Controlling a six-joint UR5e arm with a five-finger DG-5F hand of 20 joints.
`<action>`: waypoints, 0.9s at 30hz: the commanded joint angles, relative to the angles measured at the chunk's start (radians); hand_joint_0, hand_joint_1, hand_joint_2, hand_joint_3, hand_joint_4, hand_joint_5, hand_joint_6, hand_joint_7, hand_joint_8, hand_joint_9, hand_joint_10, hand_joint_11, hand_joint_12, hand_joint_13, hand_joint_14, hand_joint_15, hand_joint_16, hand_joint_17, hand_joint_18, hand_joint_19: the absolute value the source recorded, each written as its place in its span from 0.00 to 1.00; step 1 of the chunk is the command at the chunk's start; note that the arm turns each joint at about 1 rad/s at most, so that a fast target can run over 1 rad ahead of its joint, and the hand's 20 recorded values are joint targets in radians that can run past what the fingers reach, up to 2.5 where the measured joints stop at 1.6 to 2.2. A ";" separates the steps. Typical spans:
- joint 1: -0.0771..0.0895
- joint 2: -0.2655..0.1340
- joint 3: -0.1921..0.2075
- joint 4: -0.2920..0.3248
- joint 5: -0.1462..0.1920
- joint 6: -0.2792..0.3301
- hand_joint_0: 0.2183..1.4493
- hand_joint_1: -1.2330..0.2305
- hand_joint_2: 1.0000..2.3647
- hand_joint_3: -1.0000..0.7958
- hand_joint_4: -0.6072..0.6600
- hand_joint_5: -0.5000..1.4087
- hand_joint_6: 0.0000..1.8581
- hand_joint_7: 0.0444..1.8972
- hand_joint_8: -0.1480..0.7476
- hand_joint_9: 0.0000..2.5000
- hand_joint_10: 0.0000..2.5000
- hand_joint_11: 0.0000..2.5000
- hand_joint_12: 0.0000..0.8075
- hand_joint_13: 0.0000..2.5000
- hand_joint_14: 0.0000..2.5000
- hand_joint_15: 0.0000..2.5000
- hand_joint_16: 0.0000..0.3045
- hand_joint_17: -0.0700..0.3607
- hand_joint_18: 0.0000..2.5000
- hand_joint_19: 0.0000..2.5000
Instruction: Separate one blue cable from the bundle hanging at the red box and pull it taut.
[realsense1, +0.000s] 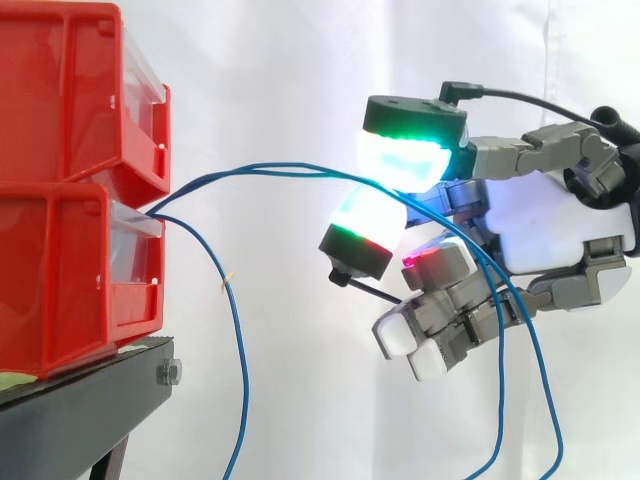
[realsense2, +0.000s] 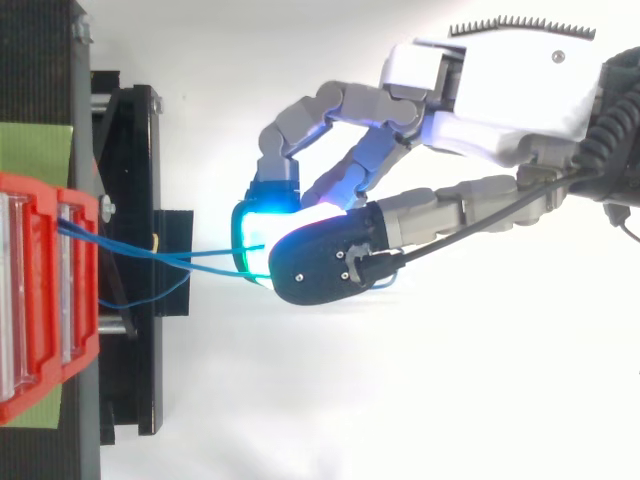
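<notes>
**If two strands share the pinch, the pull will not separate them**

Where the blue cable (realsense1: 270, 168) leaves the gap between the stacked bins at the red box (realsense1: 70, 270), a second strand (realsense1: 190, 187) runs just beside it. Both cross open air to the hand (realsense1: 560, 235). Two glowing fingers (realsense1: 405, 160) are pressed together on the cable line, pads facing, while the others are curled underneath and hold nothing. From above, the two strands spread apart toward the pads, and I cannot tell whether one or both sit inside the pinch. That is the main risk: a pull away from the box would tighten both together and single out neither.

A third strand (realsense1: 243, 380) droops from the box, well apart from the hand. It looks safe unless it is tangled with the others inside the bin, which is hidden.

Slip is the next worry. A thin, smooth cable between thick rounded pads could slide through as tension rises, and the loose tails (realsense1: 502, 380) hanging past the palm leave plenty to feed through. Too hard a pull could instead drag the bins on the black stand (realsense1: 80, 410), since the cable's anchoring is out of sight.
</notes>
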 joint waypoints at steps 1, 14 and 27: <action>0.000 0.000 -0.001 -0.012 -0.002 0.000 0.40 0.36 0.01 0.39 0.42 0.14 0.50 0.54 0.47 0.46 0.01 0.48 0.37 0.35 0.01 0.19 0.13 0.36 0.27 0.19; -0.002 0.000 -0.001 -0.015 -0.006 0.000 0.39 0.35 0.02 0.41 0.43 0.14 0.50 0.56 0.45 0.33 0.01 0.25 0.35 0.30 0.00 0.12 0.12 0.35 0.26 0.17; -0.003 0.005 -0.001 -0.018 -0.011 0.000 0.40 0.35 0.02 0.41 0.41 0.14 0.50 0.56 0.46 0.45 0.01 0.54 0.34 0.34 0.01 0.18 0.10 0.33 0.25 0.15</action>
